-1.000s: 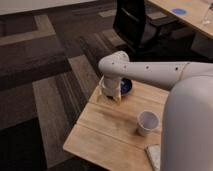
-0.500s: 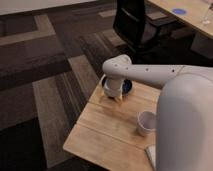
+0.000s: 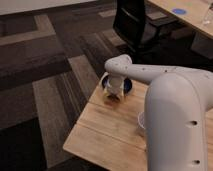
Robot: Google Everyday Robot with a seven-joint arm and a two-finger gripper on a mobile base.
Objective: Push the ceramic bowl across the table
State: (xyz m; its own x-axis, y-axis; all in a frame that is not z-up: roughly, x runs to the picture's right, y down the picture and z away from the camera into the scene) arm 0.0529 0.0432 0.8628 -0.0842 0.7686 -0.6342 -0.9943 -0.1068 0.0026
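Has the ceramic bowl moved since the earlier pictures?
No. The ceramic bowl, by the claw, still sits where it was.

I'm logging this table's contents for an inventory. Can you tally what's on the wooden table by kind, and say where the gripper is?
Dark blue ceramic bowl: 1
Pale cup, mostly hidden behind the arm: 1
Flat beige object, behind the arm: 1
Total on the table: at least 3
The gripper hangs at the table's far-left edge, over the bowl's near side.
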